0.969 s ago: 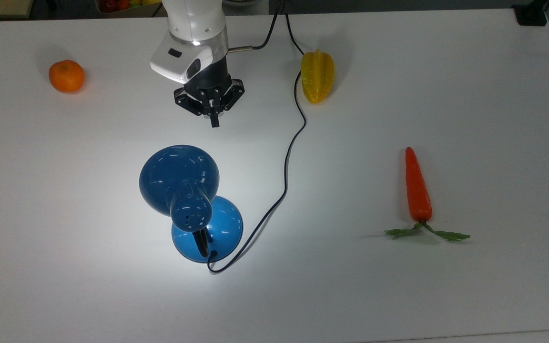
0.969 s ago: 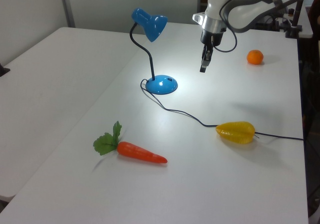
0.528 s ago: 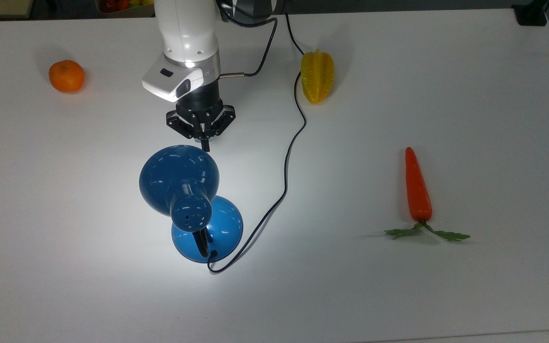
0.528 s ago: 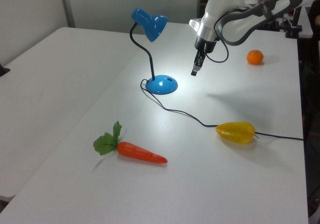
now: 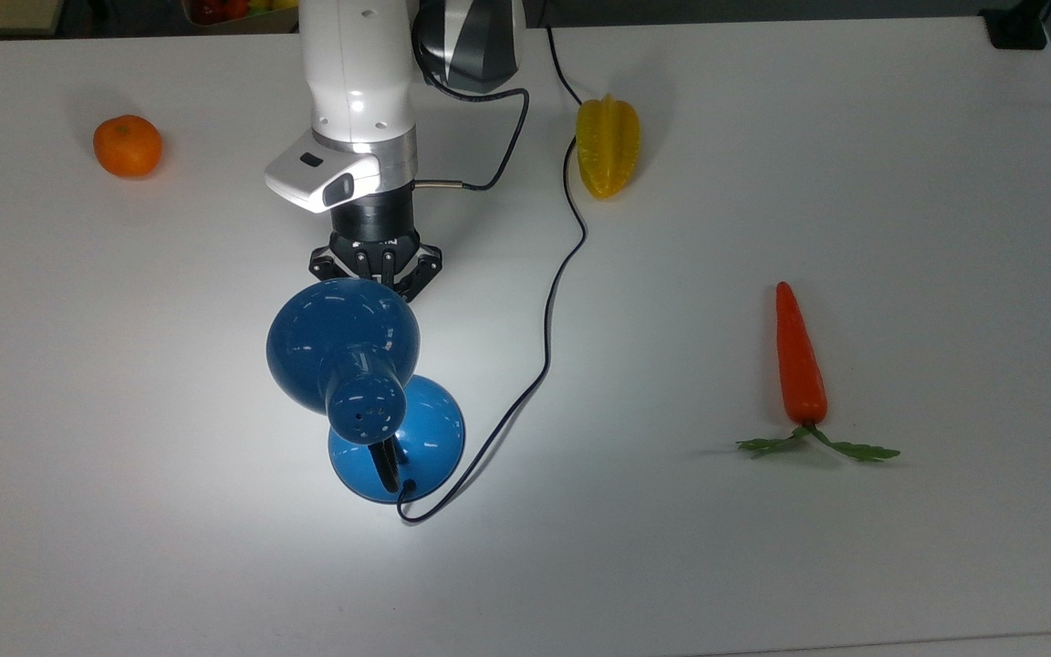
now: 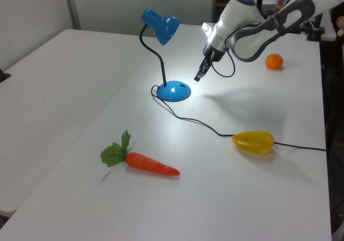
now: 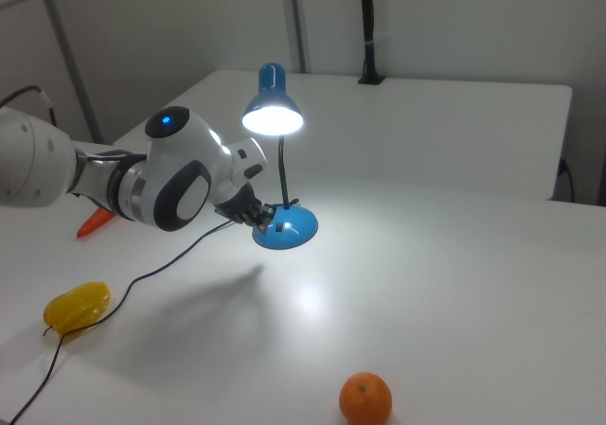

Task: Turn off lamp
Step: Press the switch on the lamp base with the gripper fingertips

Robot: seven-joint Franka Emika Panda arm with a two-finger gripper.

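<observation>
Left view: the end effector (image 6: 198, 78), fingers pressed together, has dropped closer to the lit lamp (image 6: 173, 89).

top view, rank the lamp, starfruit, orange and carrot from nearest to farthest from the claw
1. The lamp, right below the claw in the top view, its shade overlapping the claw's tips.
2. The starfruit, toward the upper right.
3. The orange, upper left, slightly farther than the starfruit.
4. The carrot, far right.
</observation>
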